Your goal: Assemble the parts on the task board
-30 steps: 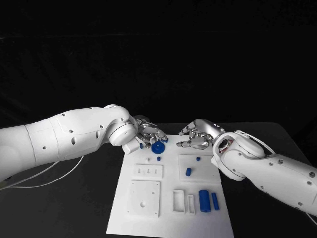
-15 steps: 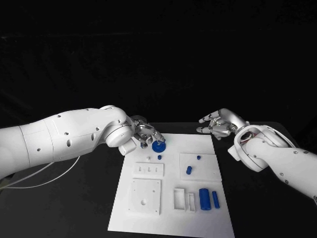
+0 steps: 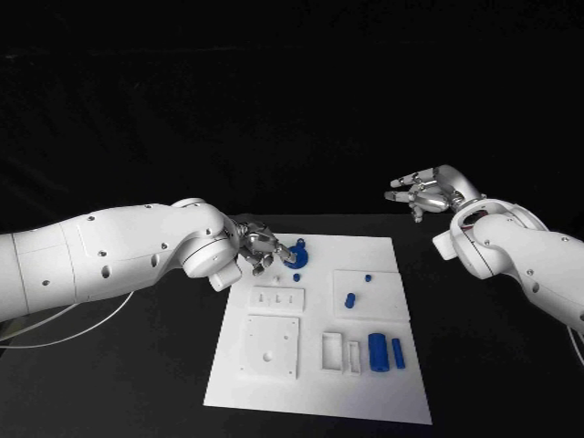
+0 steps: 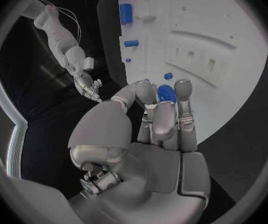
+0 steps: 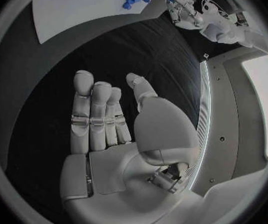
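Head view: left hand near the blue part at the board's far edge

Head view gives you first the left hand (image 3: 255,250), its fingers close to a round blue part (image 3: 297,255) at the far edge of the task board (image 3: 321,401). The part lies just at the fingertips, toward the board's middle. I judge the left hand is much nearer. Further right, the right hand (image 3: 423,192) hangs past the board's far right corner, fingers apart, holding nothing.

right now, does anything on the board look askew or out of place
Nothing looks damaged or spilled. The blue round part at the far end of the task board lies flat, not held by the left hand. The right hand hangs open off the board, holding nothing.
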`<state>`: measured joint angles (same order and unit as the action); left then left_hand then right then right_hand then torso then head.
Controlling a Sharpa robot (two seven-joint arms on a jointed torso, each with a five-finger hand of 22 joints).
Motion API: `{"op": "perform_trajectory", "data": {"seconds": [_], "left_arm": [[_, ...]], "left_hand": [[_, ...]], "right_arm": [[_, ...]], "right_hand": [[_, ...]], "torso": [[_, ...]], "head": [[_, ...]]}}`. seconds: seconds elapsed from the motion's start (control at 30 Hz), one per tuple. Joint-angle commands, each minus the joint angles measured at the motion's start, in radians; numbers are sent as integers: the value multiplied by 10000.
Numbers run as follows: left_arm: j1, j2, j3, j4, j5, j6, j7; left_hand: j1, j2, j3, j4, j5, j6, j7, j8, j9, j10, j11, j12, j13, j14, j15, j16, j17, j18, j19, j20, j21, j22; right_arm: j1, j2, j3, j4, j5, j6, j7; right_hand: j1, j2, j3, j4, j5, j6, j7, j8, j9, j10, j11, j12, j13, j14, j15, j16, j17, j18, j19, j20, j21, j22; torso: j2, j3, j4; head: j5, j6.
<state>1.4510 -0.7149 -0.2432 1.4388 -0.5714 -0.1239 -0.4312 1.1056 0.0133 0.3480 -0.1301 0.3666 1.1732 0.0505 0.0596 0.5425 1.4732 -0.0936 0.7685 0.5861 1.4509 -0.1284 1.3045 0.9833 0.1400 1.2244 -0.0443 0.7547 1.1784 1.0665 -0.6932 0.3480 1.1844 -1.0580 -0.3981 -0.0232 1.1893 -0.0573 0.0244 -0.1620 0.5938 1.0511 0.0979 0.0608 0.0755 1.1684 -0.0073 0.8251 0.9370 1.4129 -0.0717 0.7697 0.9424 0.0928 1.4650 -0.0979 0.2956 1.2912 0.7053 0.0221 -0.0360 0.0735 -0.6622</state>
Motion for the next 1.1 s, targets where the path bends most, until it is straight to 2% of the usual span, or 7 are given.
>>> {"op": "perform_trajectory", "data": {"seconds": [0.03,0.23,0.47,0.63,0.93,1.03,1.1], "left_arm": [[-97,-58,-1,179,-292,-533,157],[-277,-177,-7,434,-700,-753,124],[-371,-237,-9,593,-1129,-897,-3],[-452,-255,-10,682,-1462,-904,-93],[-618,-372,-10,858,-2255,-822,-294],[-666,-408,-11,902,-2338,-791,-333],[-697,-431,-11,932,-2377,-778,-354]], "left_hand": [[-6,65,-44,24,-31,2107,-1120,113,5356,365,-159,100,-66,22,-13,59,-27,108,6,69,-31,41],[-52,85,-53,51,-3,2161,-1145,133,5826,354,-171,372,-272,27,-18,134,-9,205,36,188,-81,197],[-144,126,-24,33,82,2217,-1183,200,6127,354,-163,585,-375,31,-8,191,14,389,51,404,-80,346],[-241,148,26,-34,246,2227,-1195,271,6270,346,-161,709,-390,31,-2,217,19,507,66,534,-73,440],[-354,173,106,-125,449,2231,-1209,370,6382,344,-161,839,-387,37,4,253,20,632,82,684,-61,551],[-409,191,145,-162,453,2220,-1208,395,6408,337,-161,871,-389,33,6,263,15,676,82,733,-57,587],[-474,291,175,-168,353,2217,-1212,417,6419,338,-163,882,-406,34,9,274,9,731,98,793,-45,643]], "right_arm": [[26,43,12,-86,456,-53,351],[53,83,21,-166,488,-41,372],[63,124,24,-259,509,-32,378],[73,180,25,-388,528,-4,380],[86,269,25,-628,535,55,385],[87,286,25,-691,536,66,380],[87,299,25,-727,536,73,378]], "right_hand": [[-124,-8,21,-96,72,-50,38,22,-14,-62,5,-53,-62,20,3,-77,-15,143,298,87,-227,-60],[-177,5,71,-160,123,-51,39,23,-15,-75,3,-44,-115,31,2,-126,-17,142,328,85,-366,-93],[-195,-3,105,-185,223,-60,42,23,-16,-86,3,-47,-138,25,3,-143,-11,143,328,85,-443,-103],[-216,-12,142,-204,317,-69,44,22,-18,-97,2,-57,-158,18,3,-161,-12,145,327,85,-502,-113],[-258,-30,203,-224,418,-77,47,22,-17,-109,4,-72,-201,7,6,-202,-20,150,319,89,-683,-158],[-269,-42,227,-232,490,-75,47,23,-17,-115,4,-78,-217,6,5,-217,-24,151,323,89,-729,-172],[-271,-48,240,-239,525,-80,49,22,-18,-120,4,-82,-223,6,6,-222,-25,152,321,89,-761,-181]], "torso": [[-6,-6,10],[2,-5,8],[-11,20,3],[-15,22,3],[-14,17,6],[-7,9,1],[-5,5,-3]], "head": [[6,-120],[34,-284],[61,-430],[75,-562],[87,-653],[75,-676],[95,-689]]}}
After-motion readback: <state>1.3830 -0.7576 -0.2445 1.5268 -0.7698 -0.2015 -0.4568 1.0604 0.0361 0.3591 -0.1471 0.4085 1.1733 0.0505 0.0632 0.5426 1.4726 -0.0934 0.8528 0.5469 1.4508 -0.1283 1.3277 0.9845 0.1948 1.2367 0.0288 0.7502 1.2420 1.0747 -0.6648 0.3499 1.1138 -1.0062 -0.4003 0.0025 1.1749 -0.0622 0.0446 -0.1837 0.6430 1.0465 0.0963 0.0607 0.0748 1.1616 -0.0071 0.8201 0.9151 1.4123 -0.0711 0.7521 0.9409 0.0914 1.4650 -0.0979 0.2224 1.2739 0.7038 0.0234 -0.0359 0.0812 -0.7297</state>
